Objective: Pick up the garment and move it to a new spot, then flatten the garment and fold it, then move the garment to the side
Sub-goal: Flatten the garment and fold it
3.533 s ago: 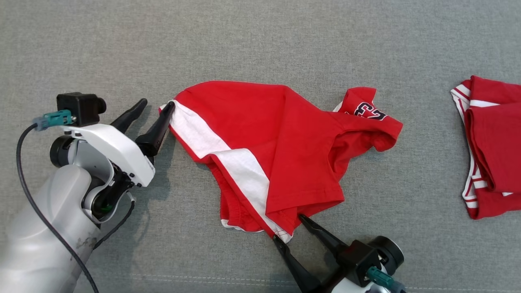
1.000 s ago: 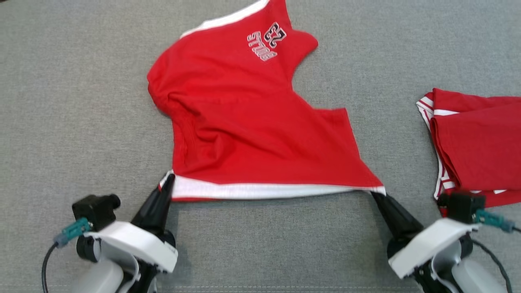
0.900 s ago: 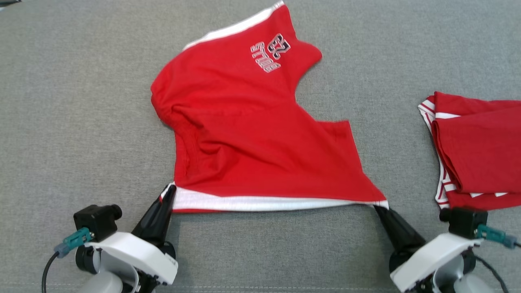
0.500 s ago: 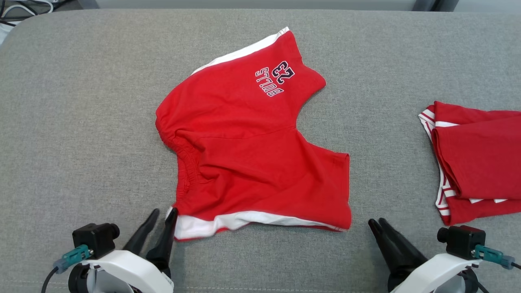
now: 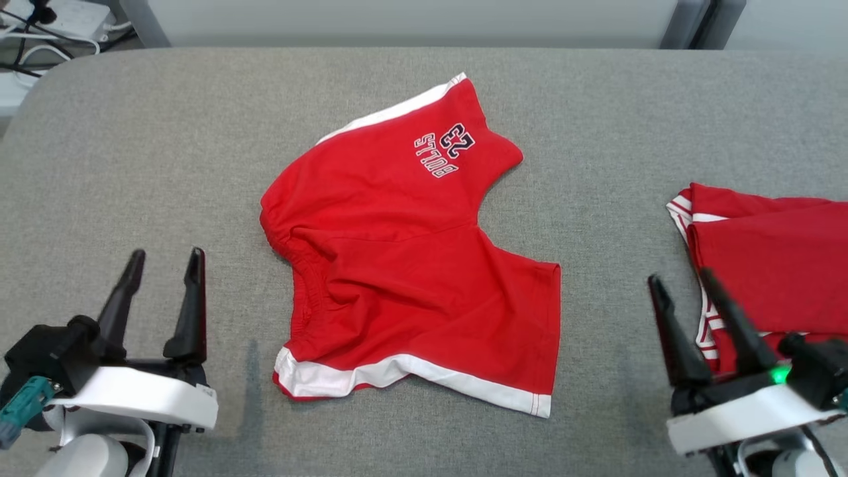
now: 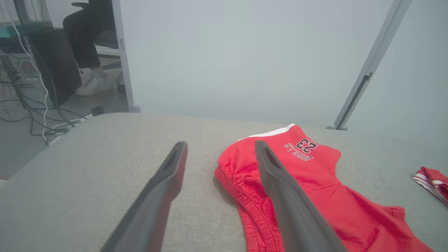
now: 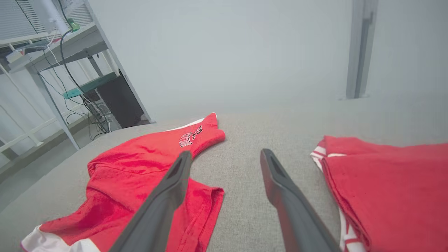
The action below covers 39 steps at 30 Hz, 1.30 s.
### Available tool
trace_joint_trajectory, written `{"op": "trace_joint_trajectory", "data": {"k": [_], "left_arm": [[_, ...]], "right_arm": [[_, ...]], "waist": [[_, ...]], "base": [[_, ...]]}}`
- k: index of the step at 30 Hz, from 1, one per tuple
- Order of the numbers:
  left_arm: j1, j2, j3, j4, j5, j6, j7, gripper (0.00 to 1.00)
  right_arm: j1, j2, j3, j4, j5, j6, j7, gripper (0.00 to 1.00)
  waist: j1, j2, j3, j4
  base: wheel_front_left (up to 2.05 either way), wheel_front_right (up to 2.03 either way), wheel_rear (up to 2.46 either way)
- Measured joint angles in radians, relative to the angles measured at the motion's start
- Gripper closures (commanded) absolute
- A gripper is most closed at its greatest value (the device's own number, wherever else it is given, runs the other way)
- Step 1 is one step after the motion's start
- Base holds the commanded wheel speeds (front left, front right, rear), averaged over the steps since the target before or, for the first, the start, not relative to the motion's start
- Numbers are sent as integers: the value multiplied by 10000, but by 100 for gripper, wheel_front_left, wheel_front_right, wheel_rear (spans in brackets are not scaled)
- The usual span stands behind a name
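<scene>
The left gripper at lower left and right gripper at lower right stand jaws parted and empty, clear of the red garment lying spread but creased at frame centre on the grey surface, evidently laid out ready for flattening.

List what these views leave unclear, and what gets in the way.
- Folded garment: head view, cut off by the right edge; full extent unknown.
- Right gripper: head view, its fingers overlap that garment; they are well above it, hiding part of it.
- Shorts: underside hidden by the top layer; left wrist view, a finger covers part of them.
- Person: left wrist view, legs and a shoe show; the top edge cuts off the rest.
</scene>
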Motion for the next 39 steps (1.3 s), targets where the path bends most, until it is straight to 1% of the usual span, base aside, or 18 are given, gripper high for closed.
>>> {"op": "trace_joint_trajectory", "data": {"k": [1, 3, 5, 9, 13, 18, 19, 20, 25, 29, 33, 39], "left_arm": [[0, 0, 0, 0, 0, 0, 0, 0], [-34, 59, 140, -125, 391, 127, -2, 0], [-44, 92, 268, -144, 541, 201, -2, 0], [-21, 142, 520, -58, 792, 393, -6, 0], [443, 25, 796, -36, 869, 414, -77, 0], [1599, -374, 953, -293, 1120, 362, -77, 0], [1778, -443, 961, -305, 1151, 288, -77, 0], [2054, -535, 972, -309, 1304, 94, -77, 0], [2369, -738, 970, -104, 1816, -217, -77, 0], [2360, -761, 1012, 265, 2117, -602, -77, 0], [2245, -813, 1066, 821, 2180, -1011, -75, 0], [2198, -1166, 1281, 1229, 2278, -1342, -75, 0]], "right_arm": [[0, 0, 0, 0, 0, 0, 0, 0], [-296, 54, -297, -77, -999, 0, -382, 0], [-484, 102, -493, -96, -1873, 0, -644, 0], [-483, 301, -545, -6, -2951, 0, -972, 0], [22, 412, -554, 130, -3296, 0, -1120, 0], [1005, 652, -570, 422, -3344, 0, -1250, 0], [1190, 681, -619, 447, -3336, 0, -1256, 0], [1495, 717, -773, 514, -3331, 0, -1333, 0], [1937, 834, -848, 654, -3323, 0, -1369, 0], [1957, 855, -859, 690, -3344, 0, -1384, 0], [1953, 859, -861, 771, -3346, 0, -1404, 0], [1951, 863, -828, 963, -3344, 0, -1459, 0]], "waist": [[0, 0, 0, 0], [0, 0, -163, -11], [0, 0, -345, -13], [0, 0, -761, -13], [0, 0, -1136, -12], [0, 0, -1500, -9], [0, 0, -1574, 2], [0, 0, -1711, 35], [0, 0, -1970, 134], [0, 0, -2027, 207], [0, 0, -2042, 261], [0, 0, -2041, 293]], "base": [[0, 0, 0], [0, 0, 0], [0, 0, 0], [0, 0, 0], [0, 0, 0], [0, 0, 0], [0, 0, 0], [0, 0, 0], [0, 0, 0], [0, 0, 0], [0, 0, 0], [0, 0, 0]]}}
